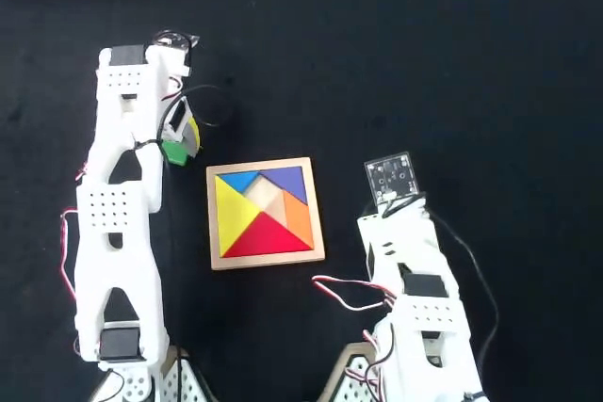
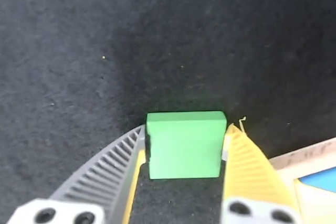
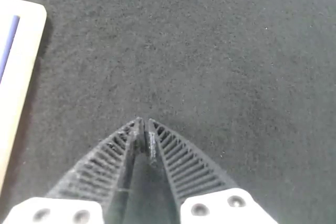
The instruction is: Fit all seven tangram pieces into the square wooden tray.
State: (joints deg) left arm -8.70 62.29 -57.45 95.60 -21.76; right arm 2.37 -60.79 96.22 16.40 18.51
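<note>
Green piece: we see a flat, square-looking block (image 2: 184, 144) of plain bright green, with smooth faces and crisp edges.
Where it lies: off the square wooden tray (image 1: 267, 259), at about ten o'clock from it, near the tray's corner but apart from it. We cannot tell whether it touches the cloth below.
Left gripper: the left gripper (image 2: 186, 129) is closing on the green piece. A grey ribbed finger (image 2: 113, 156) stands at one side face and a yellow finger (image 2: 247, 156) at the opposite one.
Tray: pale wood, with a low raised rim and rounded corners.
Pieces in the tray: blue triangle (image 1: 238, 180) at eleven o'clock, purple triangle (image 1: 290, 182) at one, yellow triangle (image 1: 232, 217) at nine, red triangle (image 1: 268, 237) at six, orange piece (image 1: 300, 217) at three. All lie flat, edge to edge.
Middle of the tray: a pale patch (image 1: 268, 201) the colour of wood. We cannot tell whether it is a piece or the bare floor.
Right gripper: the right gripper (image 3: 145, 129) has its dark ribbed fingers pressed together on nothing. It is over the cloth at three o'clock from the tray, just beside its edge.
Surface: black cloth (image 1: 452, 63), matte and felt-like.
</note>
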